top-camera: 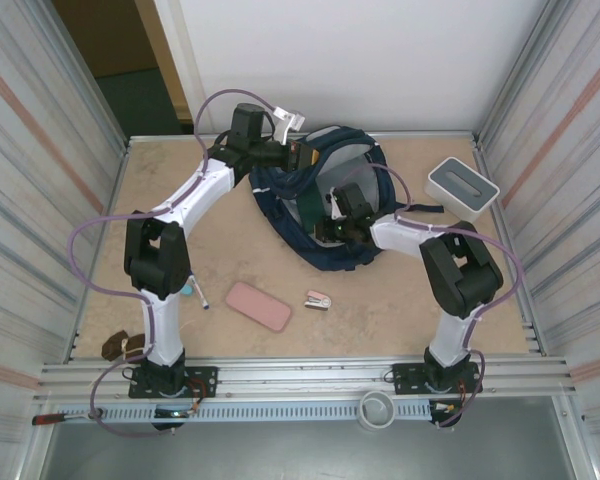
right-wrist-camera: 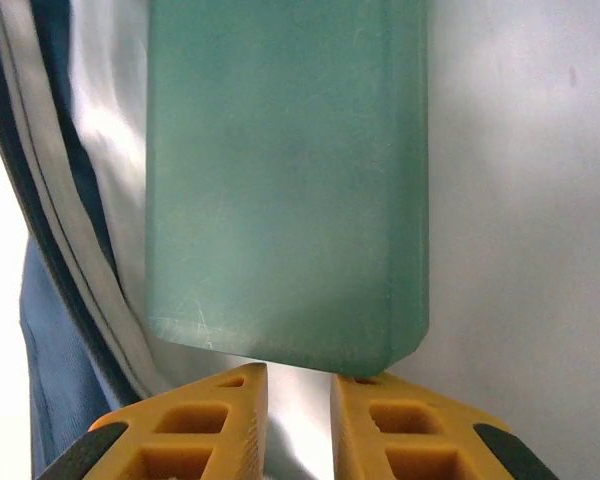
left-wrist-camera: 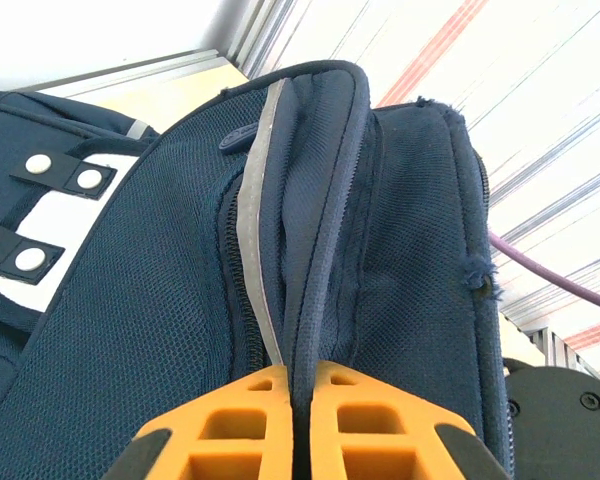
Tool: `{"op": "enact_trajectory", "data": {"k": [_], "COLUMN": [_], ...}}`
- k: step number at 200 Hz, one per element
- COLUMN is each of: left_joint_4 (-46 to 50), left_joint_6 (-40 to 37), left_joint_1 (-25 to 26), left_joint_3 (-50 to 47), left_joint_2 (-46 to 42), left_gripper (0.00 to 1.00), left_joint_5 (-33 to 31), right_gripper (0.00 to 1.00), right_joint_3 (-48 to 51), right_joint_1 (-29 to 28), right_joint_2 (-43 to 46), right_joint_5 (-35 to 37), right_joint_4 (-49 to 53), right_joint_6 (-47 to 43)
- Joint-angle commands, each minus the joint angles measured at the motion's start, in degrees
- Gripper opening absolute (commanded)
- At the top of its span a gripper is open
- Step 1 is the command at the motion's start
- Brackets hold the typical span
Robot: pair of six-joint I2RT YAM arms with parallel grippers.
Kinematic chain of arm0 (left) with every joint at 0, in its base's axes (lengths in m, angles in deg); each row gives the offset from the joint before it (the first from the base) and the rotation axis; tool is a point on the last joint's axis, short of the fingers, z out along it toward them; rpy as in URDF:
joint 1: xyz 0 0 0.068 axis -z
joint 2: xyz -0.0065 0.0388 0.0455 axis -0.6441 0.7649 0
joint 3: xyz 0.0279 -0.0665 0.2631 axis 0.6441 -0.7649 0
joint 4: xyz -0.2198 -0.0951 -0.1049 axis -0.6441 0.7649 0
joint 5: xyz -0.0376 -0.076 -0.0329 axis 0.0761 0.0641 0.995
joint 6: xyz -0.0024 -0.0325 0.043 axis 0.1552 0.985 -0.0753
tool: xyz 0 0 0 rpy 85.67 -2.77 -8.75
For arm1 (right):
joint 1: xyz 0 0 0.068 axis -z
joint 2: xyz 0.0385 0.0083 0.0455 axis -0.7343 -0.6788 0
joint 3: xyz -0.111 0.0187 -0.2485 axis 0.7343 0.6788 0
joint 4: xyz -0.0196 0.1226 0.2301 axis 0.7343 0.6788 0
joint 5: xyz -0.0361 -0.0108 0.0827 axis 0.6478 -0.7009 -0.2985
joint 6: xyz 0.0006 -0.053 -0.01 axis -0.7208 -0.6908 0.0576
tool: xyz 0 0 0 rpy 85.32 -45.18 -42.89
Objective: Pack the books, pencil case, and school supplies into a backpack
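backpack (top-camera: 325, 258): navy-blue, white patches; pencil case (top-camera: 259, 305): pale pink; stapler (top-camera: 318, 299): pink-and-silver; box (top-camera: 461, 187): white, grey top; slab (right-wrist-camera: 285, 180): teal-green.

No text, label, brand or number is legible. The backpack (left-wrist-camera: 130, 330) carries no readable marking.

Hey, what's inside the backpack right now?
A flat green case shows against the pale lining of the backpack, with the right gripper at its near edge. Anything beneath the case is covered.
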Motion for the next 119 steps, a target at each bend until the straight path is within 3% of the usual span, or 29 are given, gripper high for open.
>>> {"op": "enact_trajectory", "data": {"k": [1,34,67,94,119], "left_joint_4": [-5.1,-5.51,-5.62,-5.77,-5.97], "left_joint_6": [0.05,0.54,0.53,0.35,0.81], "left_joint_1": [-0.19,-0.17,-0.19,-0.19,-0.15], "left_joint_3": [0.53,-0.13,-0.3,-0.28,-0.27], "left_joint_2": [-2.06,-1.98,-2.04,-1.9,-1.62], "left_gripper": [0.0,0.0,0.0,0.0,0.0], "left_joint_5": [2.87,3.18,2.83,2.51,2.58], "right_gripper": [0.24,0.3,0.39,0.62,0.79], "right_joint_3": [-5.44,-8.35,1.46,7.91,8.25], "right_joint_1": [0.96,2.99,0.8,-7.97,-18.51], "right_joint_2": [-2.79,-4.94,5.49,14.33,14.8], "right_joint_5": [2.49,1.97,1.37,1.94,6.11], "right_joint_4": [-2.75,-7.13,-9.78,-4.75,2.27], "right_joint_6": [-1.45,-1.12,-4.92,-15.04,-20.5]}}
